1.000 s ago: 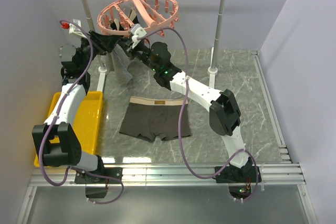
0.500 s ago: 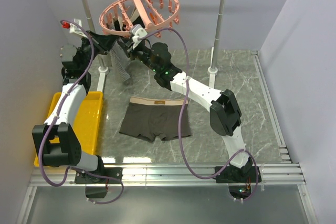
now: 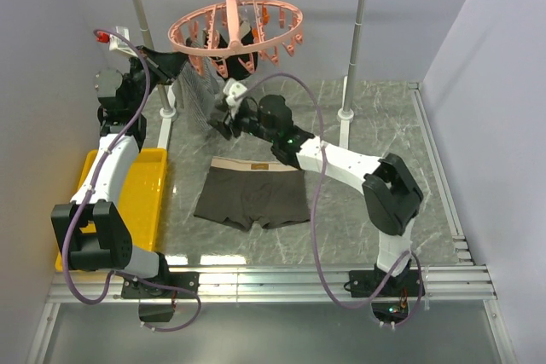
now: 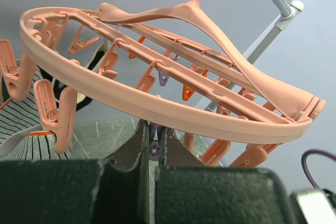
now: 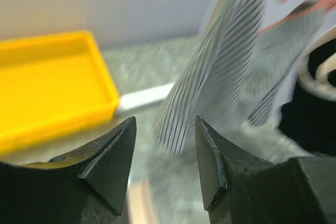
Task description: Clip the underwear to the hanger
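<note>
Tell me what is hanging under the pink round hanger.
Under the hanger hang a striped light grey cloth and a black garment, the black one largely covered by the ring and pegs. The underwear lies flat on the table below, unclipped.

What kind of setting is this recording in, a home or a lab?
Probably a lab booth staged for laundry drying: plain partition walls, robot arms bolted to a marble-look table, a white rail carrying a pink peg hanger.
</note>
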